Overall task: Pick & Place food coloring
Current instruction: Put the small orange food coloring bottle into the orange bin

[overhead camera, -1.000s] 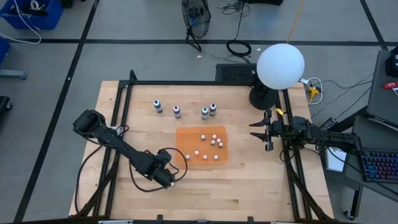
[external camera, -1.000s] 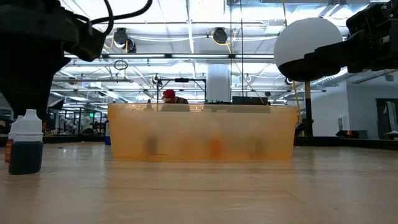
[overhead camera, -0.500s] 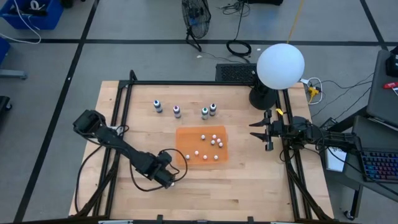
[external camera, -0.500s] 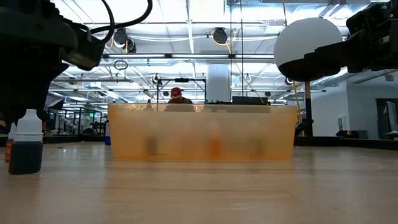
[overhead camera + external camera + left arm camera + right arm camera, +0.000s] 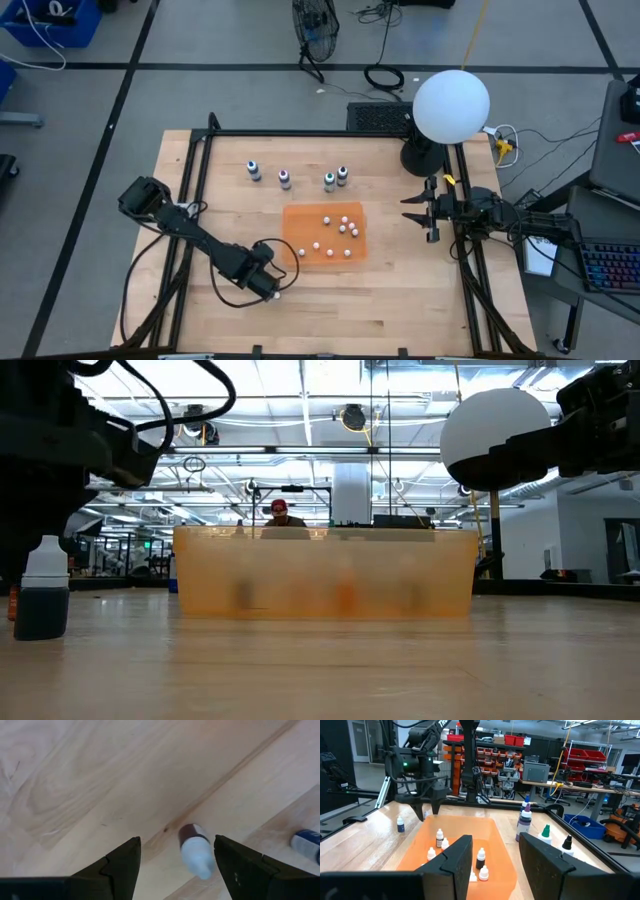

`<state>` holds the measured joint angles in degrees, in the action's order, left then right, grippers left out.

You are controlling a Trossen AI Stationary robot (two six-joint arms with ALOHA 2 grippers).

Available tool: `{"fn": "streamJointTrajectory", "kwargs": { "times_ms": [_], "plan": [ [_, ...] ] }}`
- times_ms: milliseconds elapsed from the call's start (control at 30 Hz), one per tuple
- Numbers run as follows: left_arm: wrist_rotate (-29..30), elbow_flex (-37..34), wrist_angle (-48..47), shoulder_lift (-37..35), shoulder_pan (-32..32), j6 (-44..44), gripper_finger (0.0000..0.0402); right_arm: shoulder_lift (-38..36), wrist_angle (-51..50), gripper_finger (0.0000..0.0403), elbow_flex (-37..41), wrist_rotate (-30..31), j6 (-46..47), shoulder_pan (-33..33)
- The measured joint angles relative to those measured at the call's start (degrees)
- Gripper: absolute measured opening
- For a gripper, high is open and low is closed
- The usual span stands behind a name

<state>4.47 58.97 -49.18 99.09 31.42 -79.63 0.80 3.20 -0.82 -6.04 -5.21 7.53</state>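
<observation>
Several food coloring bottles stand upright on the wooden table: blue (image 5: 254,171), purple (image 5: 284,178), green (image 5: 329,181) and black (image 5: 342,176) in a row toward the far edge. My left gripper (image 5: 270,289) points down, open, left of the orange tray (image 5: 300,215). Below it stands a brown-bodied, pale-capped bottle (image 5: 195,852), between the lines of the two fingers and apart from them. A blue bottle (image 5: 306,842) stands close by (image 5: 41,592). My right gripper (image 5: 425,210) waits open and level at the table's right edge.
The orange tray (image 5: 490,832) holds several small white-capped bottles (image 5: 439,838). A black frame rail (image 5: 300,133) runs around the table. A lamp with a white globe (image 5: 451,107) stands at the far right corner. Bare wood lies near the front edge.
My left gripper has sunk a little toward the table over the brown bottle, still pointing down and still open. The bottles and the tray have stayed where they were.
</observation>
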Motion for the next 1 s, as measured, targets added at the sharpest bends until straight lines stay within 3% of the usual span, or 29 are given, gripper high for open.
{"fn": "streamJointTrajectory", "kwargs": {
  "times_ms": [167,300,700,1000],
  "plan": [
    [-0.2,-0.3,0.1,0.0,0.0,0.2,0.0251,0.0,0.0,0.0151,0.0,0.0,0.0,0.0],
    [0.0,-0.3,0.8,0.0,0.0,1.2,0.0229,0.0,0.0,0.0152,0.0,0.0,0.0,0.0],
    [0.0,-0.3,6.1,0.0,0.0,4.1,0.0068,0.0,0.0,0.0153,0.0,0.0,0.0,0.0],
    [0.3,1.7,3.6,-1.5,-1.3,7.5,0.0068,0.0,0.0,0.0153,0.0,0.0,0.0,0.0]
  ]
}}
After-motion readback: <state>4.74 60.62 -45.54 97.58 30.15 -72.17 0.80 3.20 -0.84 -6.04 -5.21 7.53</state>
